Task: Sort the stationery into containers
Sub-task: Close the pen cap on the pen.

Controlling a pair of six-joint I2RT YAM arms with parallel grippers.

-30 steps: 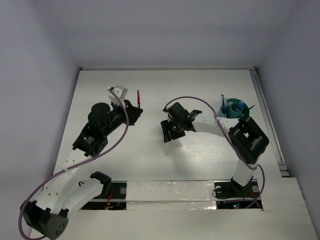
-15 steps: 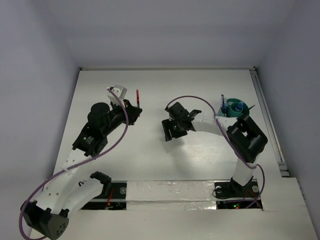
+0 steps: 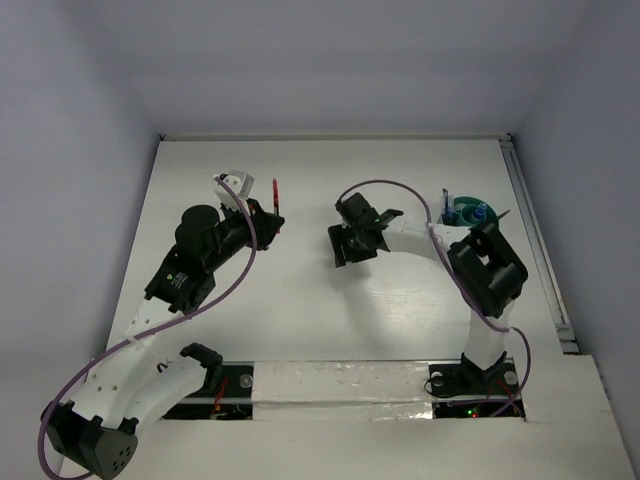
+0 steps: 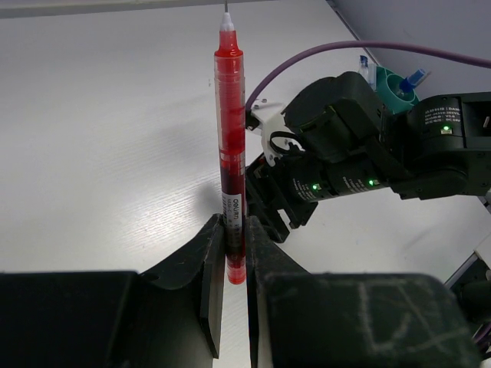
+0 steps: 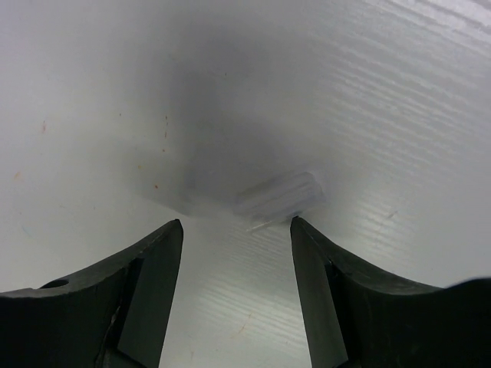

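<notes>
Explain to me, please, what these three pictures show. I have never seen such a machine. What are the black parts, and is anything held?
The machine is two robot arms, the left arm and the right arm, fixed at the near edge of a white table. One picture looks down from above and behind them. The other two come from a camera on each wrist, so the dark shapes at the bottom are that arm's own fingers. The left gripper is shut on a red pen, which sticks out past the fingers. The right gripper is open over the table; a small see-through piece, perhaps a pen cap, lies ahead of it, untouched. At the far right stands a teal tub with blue items in it.
</notes>
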